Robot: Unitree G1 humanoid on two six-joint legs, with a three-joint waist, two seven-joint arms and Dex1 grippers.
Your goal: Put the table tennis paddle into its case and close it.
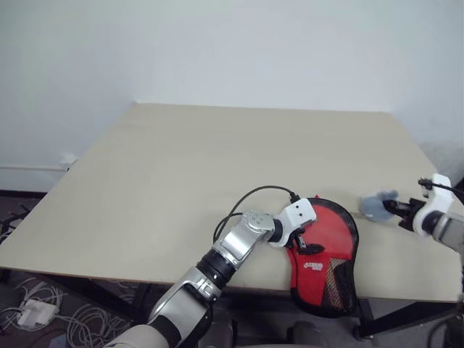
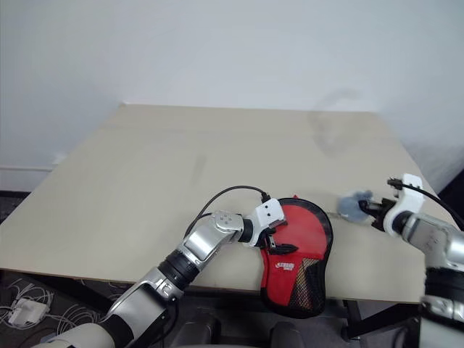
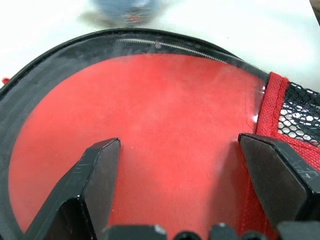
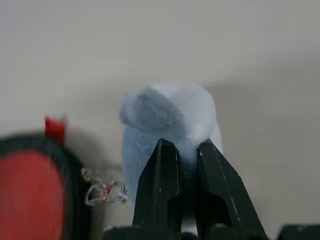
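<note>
The case (image 1: 330,243), black with a red panel, a white logo and black mesh, lies flat at the table's front edge, its narrow end hanging over the edge. My left gripper (image 1: 307,243) is open right over the red panel (image 3: 165,110), one finger (image 3: 100,175) on either side. To the right of the case, my right gripper (image 1: 396,210) is shut on a small grey-blue soft tag (image 4: 167,117). Beside the tag a little metal ring (image 4: 102,192) hangs towards the case's zip edge. The table tennis paddle is hidden.
The light wooden table (image 1: 217,174) stretches wide behind the case up to a white wall. Its front edge runs just below my left arm. Cables and a power strip (image 1: 32,312) lie on the floor at the left.
</note>
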